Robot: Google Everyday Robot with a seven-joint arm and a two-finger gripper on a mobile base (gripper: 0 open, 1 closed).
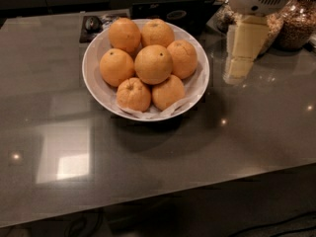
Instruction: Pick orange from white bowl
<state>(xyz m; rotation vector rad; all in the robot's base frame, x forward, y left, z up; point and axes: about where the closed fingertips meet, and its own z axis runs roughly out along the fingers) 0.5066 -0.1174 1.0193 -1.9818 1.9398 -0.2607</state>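
Atop the heap, central in the white bowl (93, 78): the orange (153, 64), touching neighbouring oranges (133, 94) on every side. Beyond the rim at upper right, above the counter (256, 132) by the glass jars (296, 26): the gripper (243, 53), well apart; cannot tell how wide. Could nudge a neighbour when descending, or slip off smooth peel if closing off-centre.
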